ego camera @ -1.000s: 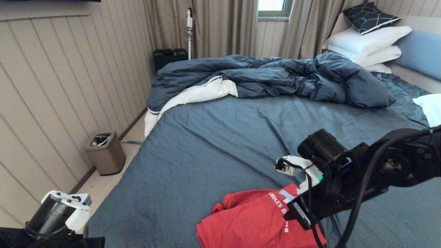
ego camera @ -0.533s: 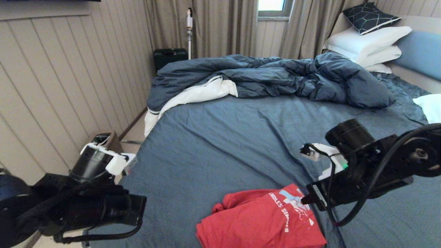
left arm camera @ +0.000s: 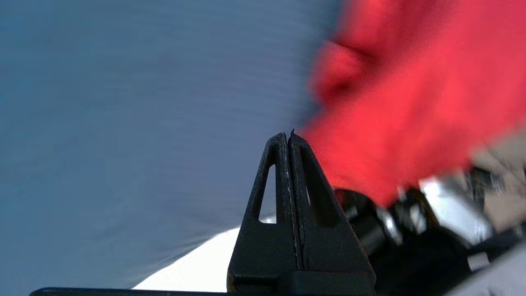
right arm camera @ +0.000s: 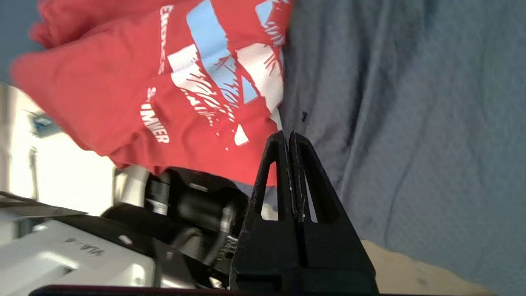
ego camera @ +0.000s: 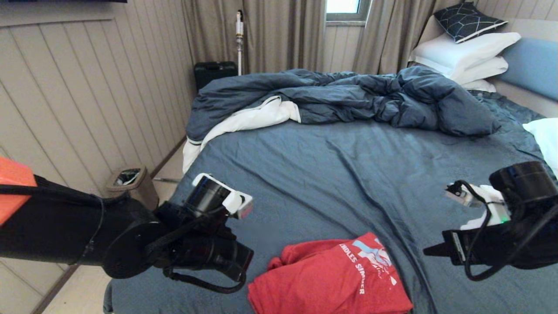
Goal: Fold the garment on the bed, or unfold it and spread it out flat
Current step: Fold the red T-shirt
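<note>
Head view shows the garment (ego camera: 330,279), a red T-shirt folded into a loose packet with its white and light-blue print facing up, lying on the blue-grey sheet of the bed (ego camera: 314,174) near the edge closest to the robot. Neither arm touches it. The left end effector (left arm camera: 289,137) has its fingers pressed together and empty; it hangs just beside the shirt's left edge, over bare sheet. The right end effector (right arm camera: 287,137) is likewise pressed together and empty, its tip near the printed corner on the shirt's right side, apart from the cloth.

Judging from this layout, the step in hand is the left arm's approach to the shirt's left side, while the right arm draws away to the right. To do it well, the left end effector should spread before it descends, then come down on an outer edge or corner of the top layer rather than the bunched collar end at the far left. Thin jersey will probably drag the sheet along, so a shallow pinch of the cloth alone seems wise.
</note>
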Controlling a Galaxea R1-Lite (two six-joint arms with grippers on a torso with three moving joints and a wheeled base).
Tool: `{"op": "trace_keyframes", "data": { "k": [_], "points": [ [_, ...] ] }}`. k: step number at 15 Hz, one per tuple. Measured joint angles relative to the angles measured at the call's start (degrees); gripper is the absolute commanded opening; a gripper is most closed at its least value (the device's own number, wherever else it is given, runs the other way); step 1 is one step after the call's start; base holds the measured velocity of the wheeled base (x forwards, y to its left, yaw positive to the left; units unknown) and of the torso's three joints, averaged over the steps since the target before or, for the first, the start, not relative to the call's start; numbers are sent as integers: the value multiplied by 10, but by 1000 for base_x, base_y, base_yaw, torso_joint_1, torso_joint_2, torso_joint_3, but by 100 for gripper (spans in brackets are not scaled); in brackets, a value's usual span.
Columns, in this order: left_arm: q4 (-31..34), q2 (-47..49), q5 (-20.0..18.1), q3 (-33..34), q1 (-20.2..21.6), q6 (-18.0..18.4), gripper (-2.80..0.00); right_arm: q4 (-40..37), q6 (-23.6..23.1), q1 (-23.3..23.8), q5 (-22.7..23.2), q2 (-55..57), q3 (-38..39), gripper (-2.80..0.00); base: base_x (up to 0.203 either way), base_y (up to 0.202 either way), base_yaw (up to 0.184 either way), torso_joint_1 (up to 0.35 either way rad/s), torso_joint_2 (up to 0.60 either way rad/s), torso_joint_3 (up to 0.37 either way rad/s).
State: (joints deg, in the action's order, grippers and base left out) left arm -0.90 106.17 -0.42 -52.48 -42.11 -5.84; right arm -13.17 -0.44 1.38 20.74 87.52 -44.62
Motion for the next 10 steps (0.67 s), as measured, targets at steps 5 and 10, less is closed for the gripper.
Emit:
{"op": "trace_keyframes", "data": {
  "k": [5,10],
  "points": [
    [5,47,-36,-50,-45,45,0,5,-1,32,12,4,8,-280,0,0,0,0,0,0],
    [6,106,-40,-125,-64,65,0,9,-1,41,13,11,9,-280,0,0,0,0,0,0]
  ]
}}
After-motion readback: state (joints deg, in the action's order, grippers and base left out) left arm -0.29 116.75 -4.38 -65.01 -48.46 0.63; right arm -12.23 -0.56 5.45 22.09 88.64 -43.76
